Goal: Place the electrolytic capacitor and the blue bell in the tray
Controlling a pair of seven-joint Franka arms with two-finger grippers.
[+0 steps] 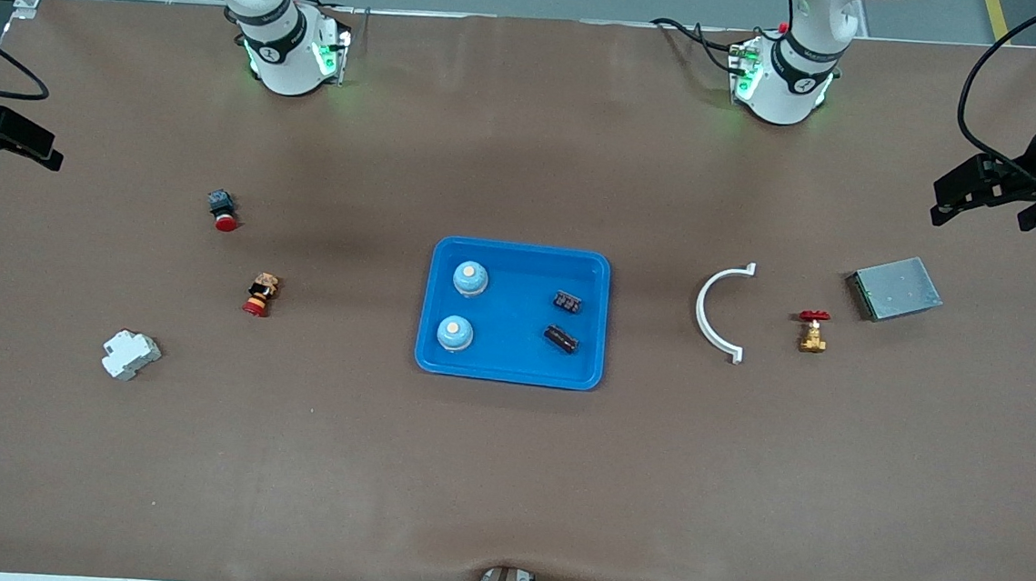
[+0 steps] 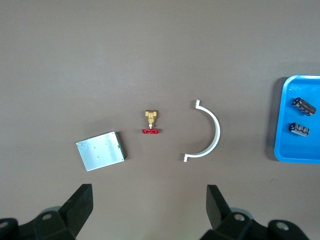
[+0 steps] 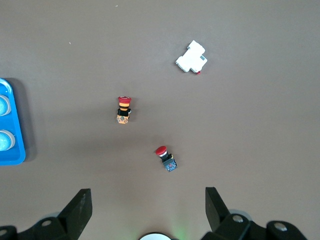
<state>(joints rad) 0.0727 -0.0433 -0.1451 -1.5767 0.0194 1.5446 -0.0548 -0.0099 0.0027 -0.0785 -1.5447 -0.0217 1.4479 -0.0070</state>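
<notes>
We saw both bells and both capacitors in the tray; left gripper and right gripper hung spread at the table's ends.

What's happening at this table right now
Nothing is being handled. The blue tray already holds two blue bells and two electrolytic capacitors. The left gripper and right gripper both hang open and empty, each out over its own end of the table.
</notes>
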